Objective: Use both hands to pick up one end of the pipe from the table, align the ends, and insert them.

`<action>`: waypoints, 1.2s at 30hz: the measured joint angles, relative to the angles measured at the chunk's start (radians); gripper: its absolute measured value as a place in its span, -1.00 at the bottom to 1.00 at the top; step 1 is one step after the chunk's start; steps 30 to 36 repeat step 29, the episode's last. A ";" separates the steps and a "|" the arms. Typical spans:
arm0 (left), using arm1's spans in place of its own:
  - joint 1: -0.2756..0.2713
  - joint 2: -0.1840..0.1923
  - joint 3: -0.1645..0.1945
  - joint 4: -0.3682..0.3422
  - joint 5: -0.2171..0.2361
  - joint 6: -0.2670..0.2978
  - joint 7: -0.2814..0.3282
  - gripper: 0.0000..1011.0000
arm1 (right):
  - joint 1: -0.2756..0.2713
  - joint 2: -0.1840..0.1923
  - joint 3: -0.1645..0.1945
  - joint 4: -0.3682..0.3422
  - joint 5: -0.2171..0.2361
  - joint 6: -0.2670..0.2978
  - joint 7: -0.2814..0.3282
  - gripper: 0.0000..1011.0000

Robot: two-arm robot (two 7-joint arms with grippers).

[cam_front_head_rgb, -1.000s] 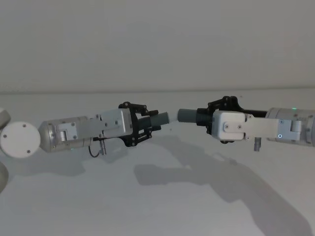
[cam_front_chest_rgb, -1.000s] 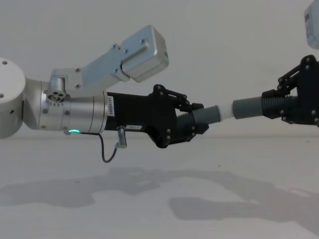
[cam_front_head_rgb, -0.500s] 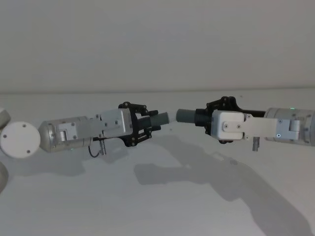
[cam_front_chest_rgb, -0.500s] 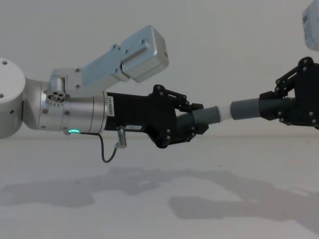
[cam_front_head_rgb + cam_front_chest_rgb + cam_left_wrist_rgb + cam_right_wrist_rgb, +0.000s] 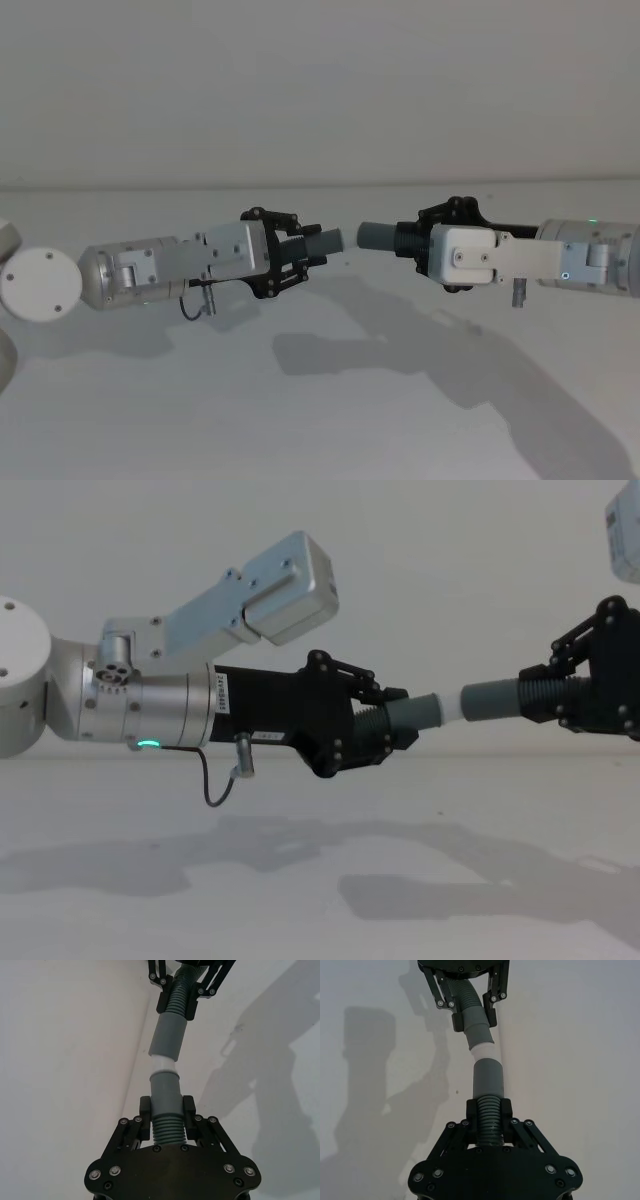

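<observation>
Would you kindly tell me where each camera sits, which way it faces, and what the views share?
Head view: high, looking down at the white table; left gripper and right gripper meet mid-air.
Chest view: low, looking across; the left arm shows large.
Left wrist view: looks along its own fingers to the pipe pieces.
Right wrist view: the same, from the opposite side.
Shared: both wrist views show the whitish tip bridging the two grey pieces.

Plain pale wall (image 5: 320,90) behind; arm shadows (image 5: 420,350) below.

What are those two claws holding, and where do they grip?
Each holds a grey pipe piece: left gripper the white-tipped piece by its smooth collar, right gripper the other piece by its ribbed section.
</observation>
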 joint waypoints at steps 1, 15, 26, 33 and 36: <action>0.000 0.000 0.000 0.000 0.000 0.000 0.000 -0.32 | 0.000 0.000 0.000 0.000 0.000 0.000 0.000 -0.52; 0.000 0.000 0.000 0.000 0.000 0.000 0.000 -0.32 | 0.001 -0.001 -0.001 0.002 0.001 -0.002 0.000 -0.52; 0.000 0.000 0.000 0.000 0.000 0.000 0.000 -0.32 | 0.002 -0.001 -0.001 0.003 0.001 -0.003 0.000 -0.52; 0.000 0.000 0.000 0.000 0.000 0.000 0.000 -0.32 | 0.002 -0.001 -0.001 0.003 0.001 -0.003 0.000 -0.52; 0.000 0.000 0.000 0.000 0.000 0.000 0.000 -0.32 | 0.002 -0.001 -0.001 0.003 0.001 -0.003 0.000 -0.52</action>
